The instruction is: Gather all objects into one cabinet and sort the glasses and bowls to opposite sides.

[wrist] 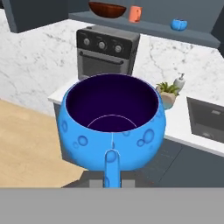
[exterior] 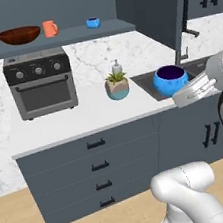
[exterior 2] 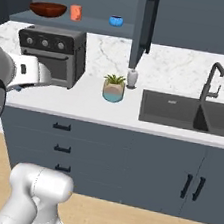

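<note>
My gripper (exterior: 181,94) is shut on a bright-blue cup (exterior: 170,79), held in the air in front of the counter by the sink. In the hand view this cup (wrist: 113,127) looms close, with its dark inside facing up and its handle toward me. On the shelf of the open slate-blue cabinet (exterior: 72,36) stand a reddish-brown bowl (exterior: 20,35) at the left, an orange mug (exterior: 50,28) right beside it, and a second blue cup (exterior: 93,22) further right. The same three show on the shelf as the bowl (exterior 2: 47,9), the mug (exterior 2: 75,12) and the cup (exterior 2: 115,20).
A toaster oven (exterior: 41,82) stands on the counter under the shelf. A potted plant (exterior: 117,86) and a soap dispenser (exterior: 116,67) are near the sink (exterior 2: 184,111) with its faucet (exterior 2: 213,80). Drawers (exterior: 99,166) run below the counter edge.
</note>
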Robot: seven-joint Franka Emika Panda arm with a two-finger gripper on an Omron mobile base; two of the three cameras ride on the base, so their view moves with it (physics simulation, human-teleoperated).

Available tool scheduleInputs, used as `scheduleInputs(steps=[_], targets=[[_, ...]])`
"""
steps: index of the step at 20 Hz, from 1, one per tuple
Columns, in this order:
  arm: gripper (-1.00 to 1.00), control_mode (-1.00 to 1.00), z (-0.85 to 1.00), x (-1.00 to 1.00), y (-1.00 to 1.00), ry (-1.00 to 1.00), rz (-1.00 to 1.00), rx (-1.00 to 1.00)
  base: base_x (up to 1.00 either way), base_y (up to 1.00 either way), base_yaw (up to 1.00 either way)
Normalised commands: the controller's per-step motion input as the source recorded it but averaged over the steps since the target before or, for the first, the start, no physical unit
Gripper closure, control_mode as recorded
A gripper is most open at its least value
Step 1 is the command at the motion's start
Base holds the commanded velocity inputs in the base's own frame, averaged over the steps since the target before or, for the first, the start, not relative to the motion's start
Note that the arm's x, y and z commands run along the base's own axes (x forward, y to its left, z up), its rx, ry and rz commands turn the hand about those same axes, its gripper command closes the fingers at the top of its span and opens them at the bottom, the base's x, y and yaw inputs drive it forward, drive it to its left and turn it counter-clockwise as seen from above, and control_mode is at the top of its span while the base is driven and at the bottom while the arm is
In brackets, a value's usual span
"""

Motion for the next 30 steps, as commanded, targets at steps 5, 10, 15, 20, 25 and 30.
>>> scheduleInputs(steps=[5, 10, 15, 20, 25, 30], targets=[[1.0, 1.0, 0.0, 0.0, 0.0, 0.0, 0.0, 0.0, 0.66, 0.27, 0.01], [1.0, 1.0, 0.0, 0.0, 0.0, 0.0, 0.0, 0.0, 0.87, 0.18, 0.03], [1.0, 1.0, 0.0, 0.0, 0.0, 0.0, 0.0, 0.0, 0.78, 0.23, 0.03], [1.0, 1.0, 0.0, 0.0, 0.0, 0.0, 0.0, 0.0, 0.71, 0.24, 0.05], [1.0, 1.0, 0.0, 0.0, 0.0, 0.0, 0.0, 0.0, 0.6, 0.21, 0.04], [1.0, -1.0, 0.0, 0.16, 0.0, -0.02, 0.0, 0.0, 0.23, 0.04, 0.0]])
